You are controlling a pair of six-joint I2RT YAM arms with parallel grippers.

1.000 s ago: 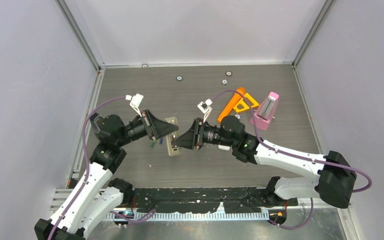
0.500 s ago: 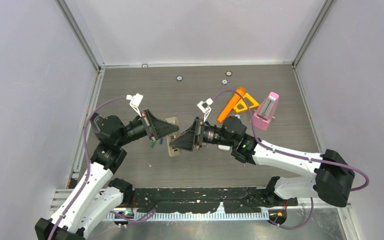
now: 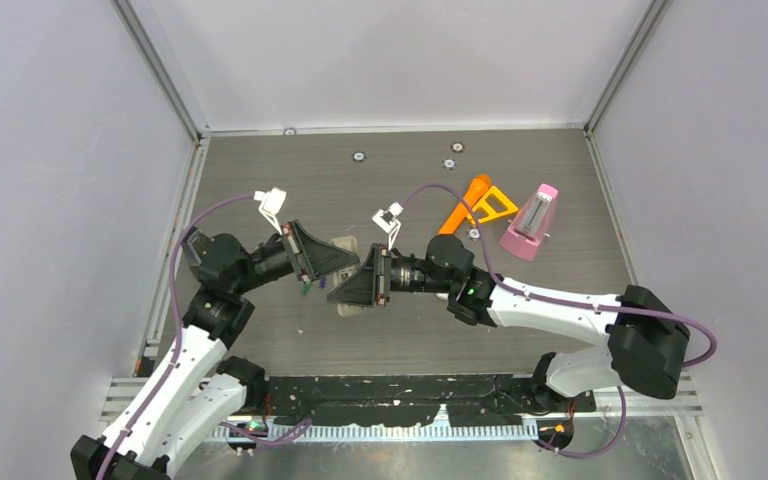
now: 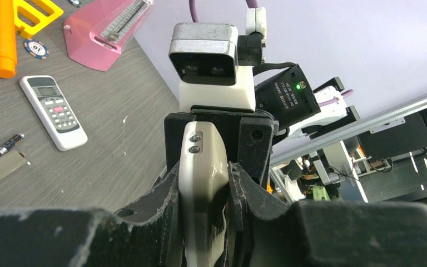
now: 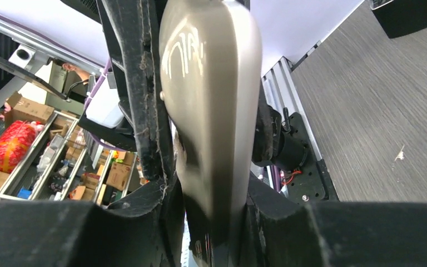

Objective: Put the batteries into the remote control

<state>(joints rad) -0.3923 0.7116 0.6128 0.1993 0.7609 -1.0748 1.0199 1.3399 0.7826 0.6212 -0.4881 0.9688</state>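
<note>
Beige remote control point(image 4: 201, 150) at centre frame, held between the two arms. The left gripper point(image 4: 204, 173) is clamped on its broad faces, and the right gripper point(image 5: 214, 207) grips it from the opposite side, fingers closed against the casing. At the lower left of the left wrist view, one dark battery point(image 4: 8, 144) with a silvery end lies on the grey surface point(image 4: 117, 161) just beside a flat grey cover plate point(image 4: 0, 168) — a white remote point(image 4: 53, 111) lies near them, buttons up.

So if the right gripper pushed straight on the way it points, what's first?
Its jaws hold the remote; straight on, the right gripper would likely meet the left gripper, clamped on the same remote, though depth is unclear.
</note>
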